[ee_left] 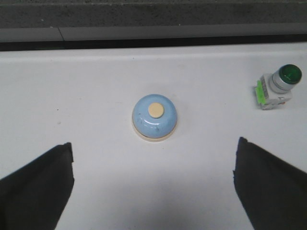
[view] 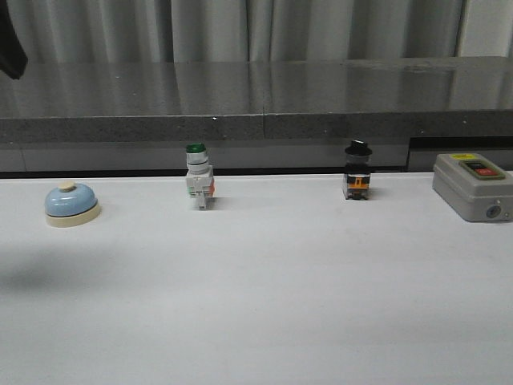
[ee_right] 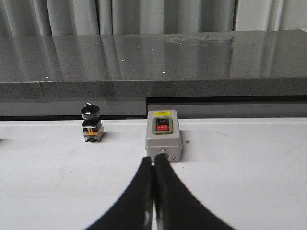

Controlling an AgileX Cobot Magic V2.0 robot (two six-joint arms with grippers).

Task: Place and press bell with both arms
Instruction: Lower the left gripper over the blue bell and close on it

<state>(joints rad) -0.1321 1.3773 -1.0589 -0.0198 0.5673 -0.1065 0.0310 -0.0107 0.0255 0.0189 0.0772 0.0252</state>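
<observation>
Where the white surface (view: 264, 305) meets its far-left stretch in the front view, the bell (view: 71, 204) sits upright: a small light-blue dome on a cream round base, with a cream button on top. It stands alone, well apart from the green-capped switch (view: 198, 186) to its right; farther right are the black-capped switch (view: 357, 180) and a grey control box (view: 473, 186).

Only part of the left end effector appears in the front view, at the top left edge; the right one shows only in its wrist view. From above, the left wrist view gives the bell's round outline, the button centred on the dome, and faint scuffs on the blue paint. The left end effector (ee_left: 153, 184) hangs over it spread wide, its dark fingers (ee_left: 38, 184) well clear on either side of the bell.

The right wrist view shows the right end effector (ee_right: 153, 199) pressed together with nothing between the fingers, pointing at the grey control box, whose red and green buttons face up.
</observation>
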